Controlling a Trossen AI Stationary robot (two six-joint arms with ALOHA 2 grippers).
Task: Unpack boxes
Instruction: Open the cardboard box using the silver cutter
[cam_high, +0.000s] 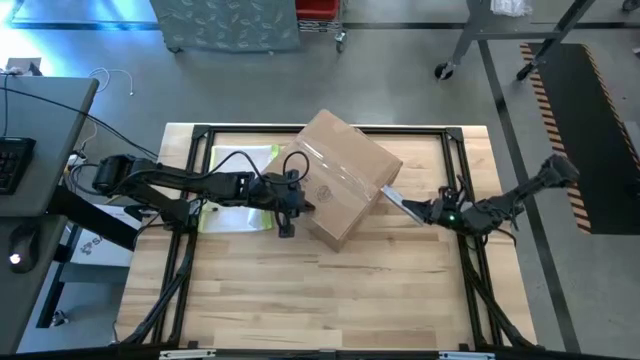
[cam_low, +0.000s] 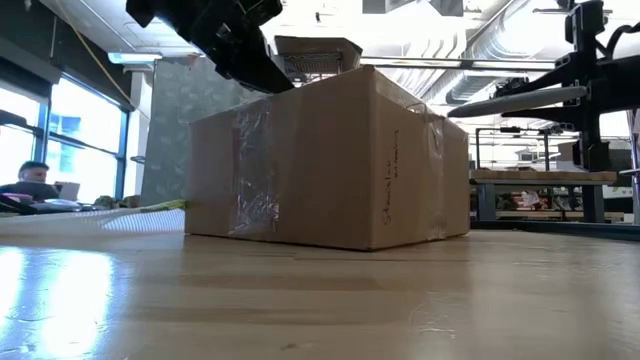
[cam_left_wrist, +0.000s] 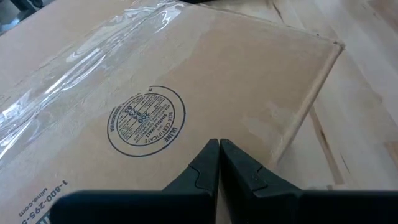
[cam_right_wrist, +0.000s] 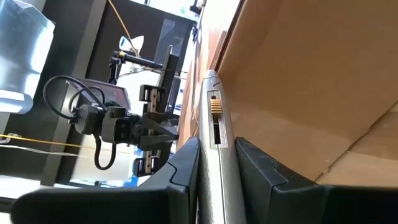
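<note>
Near the middle of the wooden table (cam_high: 330, 300) in the high view, the brown carton (cam_high: 340, 175) sits turned at an angle, its flaps folded down and sealed by a strip of clear tape (cam_high: 335, 163), so nothing of its contents shows. The left gripper (cam_high: 287, 212) hangs over the carton's left edge, and beside that arm a flat clear sleeve with a yellow edge (cam_high: 238, 190) lies on the table. From the other side the right gripper (cam_high: 428, 211) points a slim silver tool (cam_high: 397, 199) at the carton's right side, the tip just at the cardboard. In the low view the carton (cam_low: 330, 160) rests flat on the tabletop, tape running down its near faces, with the left gripper (cam_low: 255, 70) above its top left corner and the silver tool (cam_low: 515, 102) reaching in from the right (a person sits far back in the room at the left). The left wrist view looks down on the carton's top (cam_left_wrist: 205, 74), where a round printed stamp (cam_left_wrist: 146, 119) lies just ahead of that gripper's fingers (cam_left_wrist: 208, 165), which are pressed together with nothing between them. In the right wrist view the right gripper's fingers (cam_right_wrist: 186, 165) are clamped on the silver tool (cam_right_wrist: 214, 118), whose yellow slider shows, running alongside the carton's wall (cam_right_wrist: 311, 74).
</note>
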